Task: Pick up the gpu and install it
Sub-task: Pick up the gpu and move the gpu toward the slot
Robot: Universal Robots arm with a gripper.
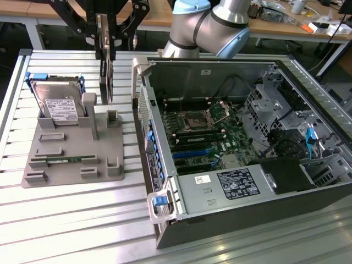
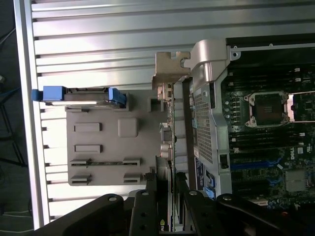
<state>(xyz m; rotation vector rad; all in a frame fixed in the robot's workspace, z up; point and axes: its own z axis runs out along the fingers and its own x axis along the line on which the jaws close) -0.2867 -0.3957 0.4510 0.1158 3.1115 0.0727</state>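
Gripper (image 1: 104, 47) clamps the gpu (image 1: 105, 82) by its upper edge; I hold it upright above the grey fixture (image 1: 71, 148), just beside the case (image 1: 247, 220), on the exterior view's left. Looks stiff, light, fragile: edges only.

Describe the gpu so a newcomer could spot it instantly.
On the ribbed metal table, look between the open grey computer case and the silver, white-labelled hard drive standing in the grey plastic fixture. There a thin dark card hangs edge-on, clamped in the black jaws, far slimmer than the boxy drive.
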